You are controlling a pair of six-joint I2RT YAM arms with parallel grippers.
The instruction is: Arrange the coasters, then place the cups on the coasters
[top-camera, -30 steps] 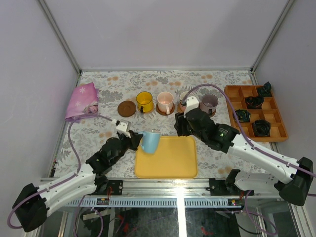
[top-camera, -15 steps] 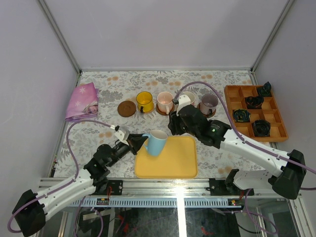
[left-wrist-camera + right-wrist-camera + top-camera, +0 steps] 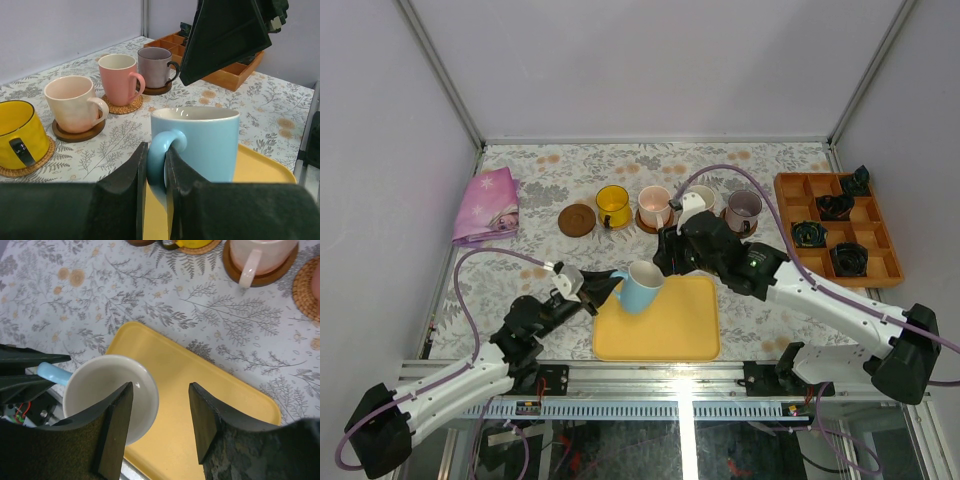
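While the left gripper [image 3: 156, 167] clamps its handle, the blue cup [image 3: 640, 288] hangs over the yellow tray's [image 3: 672, 338] far-left corner.
Rigid and glazed, so probably slick (and breakable if dropped). The right gripper [image 3: 160, 407] hovers at the rim with jaws apart, and the cup wall looks like the surer hold.

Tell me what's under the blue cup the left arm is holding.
The far left corner of the yellow tray lies below the blue cup. The left gripper, shut on the cup's handle, holds the cup clear of the tray.
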